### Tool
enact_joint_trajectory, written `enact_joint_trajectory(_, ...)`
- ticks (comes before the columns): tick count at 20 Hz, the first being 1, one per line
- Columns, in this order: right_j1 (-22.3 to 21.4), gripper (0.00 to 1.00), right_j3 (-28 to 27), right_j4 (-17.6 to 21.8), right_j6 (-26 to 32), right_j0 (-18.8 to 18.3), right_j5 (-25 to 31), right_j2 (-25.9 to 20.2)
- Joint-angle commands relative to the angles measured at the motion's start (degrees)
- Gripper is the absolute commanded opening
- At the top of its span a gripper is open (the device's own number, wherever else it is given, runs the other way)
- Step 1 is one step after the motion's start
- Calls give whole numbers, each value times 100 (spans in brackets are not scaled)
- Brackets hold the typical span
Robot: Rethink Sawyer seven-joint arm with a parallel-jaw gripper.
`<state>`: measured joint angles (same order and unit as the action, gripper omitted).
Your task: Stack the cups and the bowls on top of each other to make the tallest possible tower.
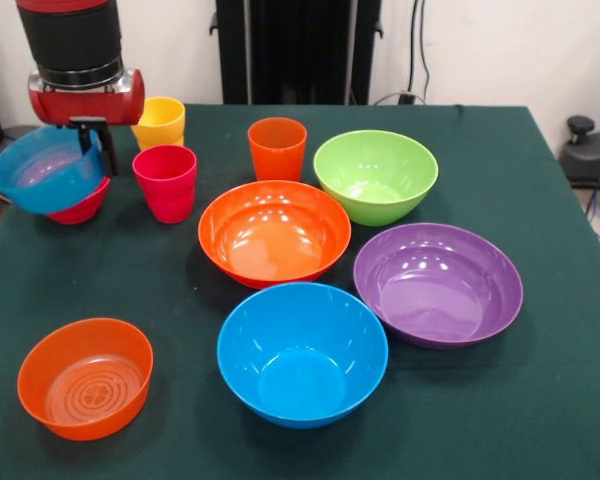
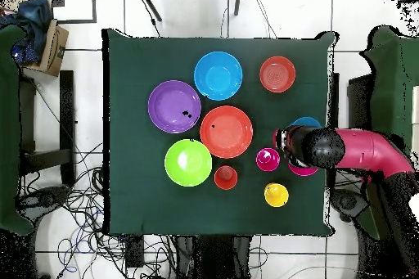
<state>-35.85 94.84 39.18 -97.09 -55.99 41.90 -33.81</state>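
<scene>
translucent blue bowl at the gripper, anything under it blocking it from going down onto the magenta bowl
Nothing visible does. The translucent blue bowl hangs tilted at the gripper, only partly over the small magenta bowl, whose rim shows just beneath it. The red-pink cup and yellow cup stand off to the side, apart from both bowls.

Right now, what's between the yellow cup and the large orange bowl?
In the front view, the red-pink cup stands between the yellow cup and the large orange bowl; otherwise only green tablecloth.

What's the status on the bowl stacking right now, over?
Gripper shut on small translucent blue bowl, tilted over magenta bowl. No tower yet; large bowls and cups stand separate. Red-pink cup close beside.
</scene>
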Motion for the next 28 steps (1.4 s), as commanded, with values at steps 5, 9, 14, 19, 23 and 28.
enact_joint_trajectory(5, -535, 0, 801, 246, 535, 253, -55, -6)
enact_joint_trajectory(9, -742, 0, 971, 291, 377, 306, -238, -12)
enact_joint_trajectory(14, -924, 0, 1143, 291, 366, 229, -384, -75)
enact_joint_trajectory(19, -806, 0, 1097, 497, 240, 268, -659, 4)
enact_joint_trajectory(23, -817, 0, 1153, 644, 123, 281, -1009, 74)
enact_joint_trajectory(28, -831, 0, 1197, 725, 113, 290, -1321, 150)
